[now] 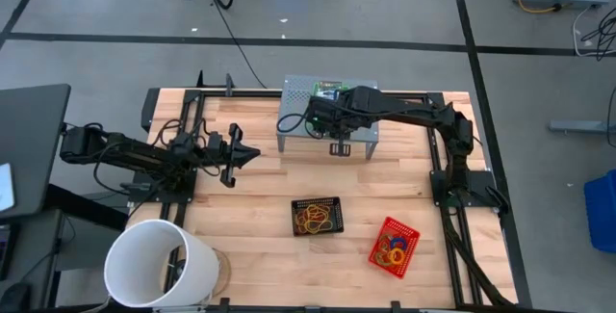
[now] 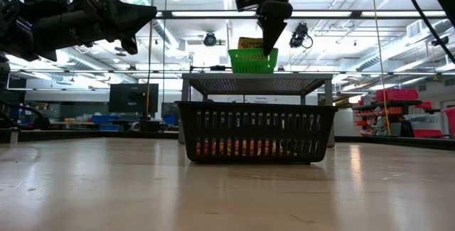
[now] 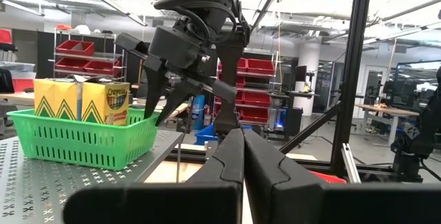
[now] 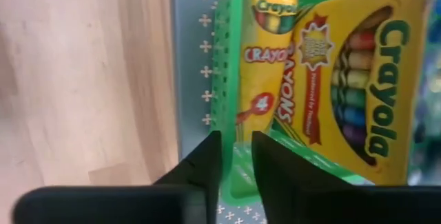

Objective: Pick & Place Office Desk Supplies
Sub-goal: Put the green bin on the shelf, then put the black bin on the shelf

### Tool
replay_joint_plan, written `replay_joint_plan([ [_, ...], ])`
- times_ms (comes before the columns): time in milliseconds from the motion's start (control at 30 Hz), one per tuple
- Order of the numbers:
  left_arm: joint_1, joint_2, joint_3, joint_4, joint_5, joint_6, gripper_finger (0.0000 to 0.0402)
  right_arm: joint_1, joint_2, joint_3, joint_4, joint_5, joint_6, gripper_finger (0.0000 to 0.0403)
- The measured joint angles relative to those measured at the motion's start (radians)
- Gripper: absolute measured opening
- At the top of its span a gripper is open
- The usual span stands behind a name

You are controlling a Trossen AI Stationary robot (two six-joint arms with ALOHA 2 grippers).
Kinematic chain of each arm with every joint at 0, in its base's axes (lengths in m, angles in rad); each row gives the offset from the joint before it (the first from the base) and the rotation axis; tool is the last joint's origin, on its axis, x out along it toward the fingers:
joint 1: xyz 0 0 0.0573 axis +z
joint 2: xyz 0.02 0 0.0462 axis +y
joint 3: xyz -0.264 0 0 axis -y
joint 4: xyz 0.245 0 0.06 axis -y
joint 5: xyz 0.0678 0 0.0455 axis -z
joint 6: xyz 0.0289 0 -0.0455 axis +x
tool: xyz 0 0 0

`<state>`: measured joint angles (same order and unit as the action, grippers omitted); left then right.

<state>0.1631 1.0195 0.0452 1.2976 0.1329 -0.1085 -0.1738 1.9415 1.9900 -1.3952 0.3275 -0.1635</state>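
Crayon boxes (image 4: 331, 79), two yellow-and-green cardboard cartons, one small and one larger with a printed row of crayons, stand in the green mesh tray (image 3: 76, 138) on the grey perforated metal stand (image 2: 256, 83). They are judged light, stiff-walled yet crushable, and smooth-faced; the narrow sides of the small carton offer the best hold. The right gripper (image 4: 236, 156) hangs over the tray's rim just beside the small carton, fingers slightly parted and holding nothing. The left gripper (image 3: 242, 156) waits, closed and empty, well apart over the table's left side.
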Motion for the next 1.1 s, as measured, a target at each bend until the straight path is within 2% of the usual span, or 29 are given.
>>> replay_joint_plan([
  [300, 0.000, 0.000, 0.000, -0.002, 0.007, 0.004, 0.0001, 0.045, 0.000, 0.000, 0.001, 0.100, -0.001, 0.0153],
  [500, 0.000, 0.000, 0.000, -0.023, 0.016, -0.001, 0.0001, 0.127, 0.000, 0.000, 0.008, 0.125, -0.036, 0.0163],
  [700, 0.002, 0.000, 0.024, -0.181, 0.231, -0.091, 0.0001, 0.222, 0.000, 0.000, 0.013, 0.140, -0.072, 0.0164],
  [767, 0.002, 0.000, 0.047, -0.267, 0.260, -0.103, 0.0001, 0.257, 0.000, 0.000, 0.013, 0.133, -0.079, 0.0164],
  [867, -0.003, 0.000, 0.084, -0.429, 0.228, -0.112, 0.0001, 0.321, 0.000, 0.000, 0.012, 0.015, -0.084, 0.0164],
  [1000, -0.023, 0.000, 0.110, -0.618, 0.118, -0.089, 0.0001, 0.414, 0.000, -0.004, 0.033, -0.262, -0.080, 0.0164],
  [1100, -0.033, 0.000, 0.111, -0.686, 0.051, -0.066, 0.0001, 0.492, 0.002, -0.051, 0.114, -0.333, -0.097, 0.0163],
])
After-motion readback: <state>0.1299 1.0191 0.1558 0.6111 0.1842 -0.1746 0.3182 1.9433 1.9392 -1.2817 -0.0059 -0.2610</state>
